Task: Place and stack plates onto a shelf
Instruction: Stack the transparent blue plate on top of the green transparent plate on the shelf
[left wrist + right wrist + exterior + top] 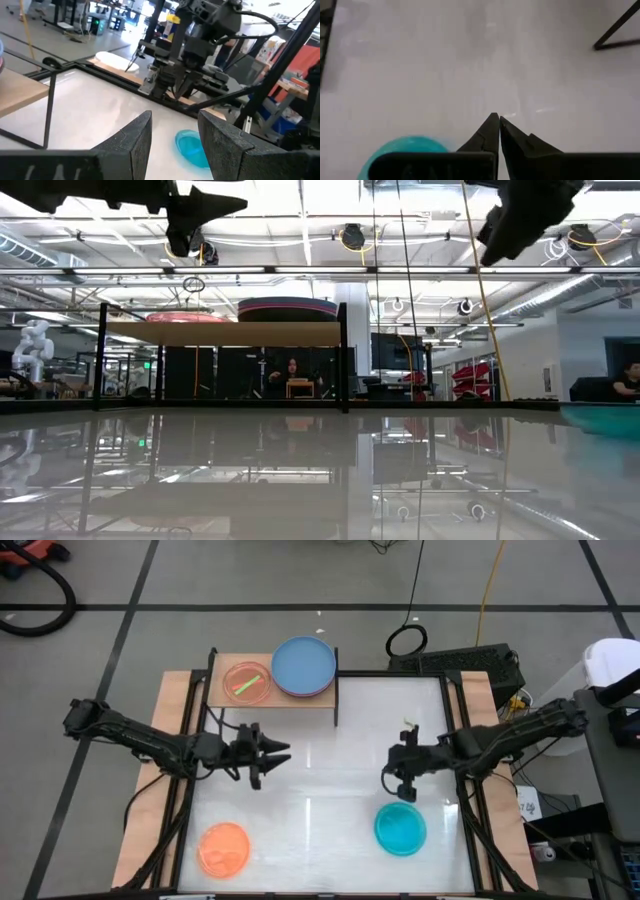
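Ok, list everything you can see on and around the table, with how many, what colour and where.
Shelf: one, light wood top with black legs, at the table's far edge.
Stack of large plates: blue on top, a magenta edge below, exact count hidden, on the shelf's right part.
Small pink plate: one, translucent, green showing through it, on the shelf's left part.
Orange plate: one, translucent, near left of the table.
Cyan plate: one, near right of the table.
Table: one, white and glossy.
Left gripper: dark, open, above the table's left middle.
Right gripper: dark, shut, just beyond the cyan plate.
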`<act>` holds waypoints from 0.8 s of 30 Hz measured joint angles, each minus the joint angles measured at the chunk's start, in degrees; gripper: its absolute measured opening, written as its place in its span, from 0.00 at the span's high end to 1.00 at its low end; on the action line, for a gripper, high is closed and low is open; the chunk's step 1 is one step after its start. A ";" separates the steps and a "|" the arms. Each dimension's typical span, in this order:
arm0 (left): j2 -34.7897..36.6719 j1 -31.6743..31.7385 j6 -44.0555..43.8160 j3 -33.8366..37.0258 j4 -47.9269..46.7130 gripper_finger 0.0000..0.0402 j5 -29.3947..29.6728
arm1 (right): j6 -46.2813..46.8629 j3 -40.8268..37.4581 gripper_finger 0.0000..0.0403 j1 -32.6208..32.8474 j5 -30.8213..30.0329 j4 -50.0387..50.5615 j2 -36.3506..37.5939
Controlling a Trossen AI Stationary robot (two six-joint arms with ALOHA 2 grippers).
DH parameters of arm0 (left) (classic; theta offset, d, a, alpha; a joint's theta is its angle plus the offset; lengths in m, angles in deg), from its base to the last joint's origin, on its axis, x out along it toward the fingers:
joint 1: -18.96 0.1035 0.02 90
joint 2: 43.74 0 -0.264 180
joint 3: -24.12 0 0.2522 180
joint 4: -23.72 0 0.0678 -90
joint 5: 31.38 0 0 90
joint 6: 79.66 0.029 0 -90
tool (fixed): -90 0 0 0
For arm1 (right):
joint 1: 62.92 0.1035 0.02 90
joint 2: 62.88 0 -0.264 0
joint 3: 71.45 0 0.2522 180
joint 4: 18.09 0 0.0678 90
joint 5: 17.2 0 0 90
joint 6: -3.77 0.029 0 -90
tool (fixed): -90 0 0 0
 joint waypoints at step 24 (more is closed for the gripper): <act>-0.04 -0.25 0.36 -0.02 -2.88 0.59 -0.15 | 21.64 -28.57 0.72 0.04 30.61 -18.98 -0.51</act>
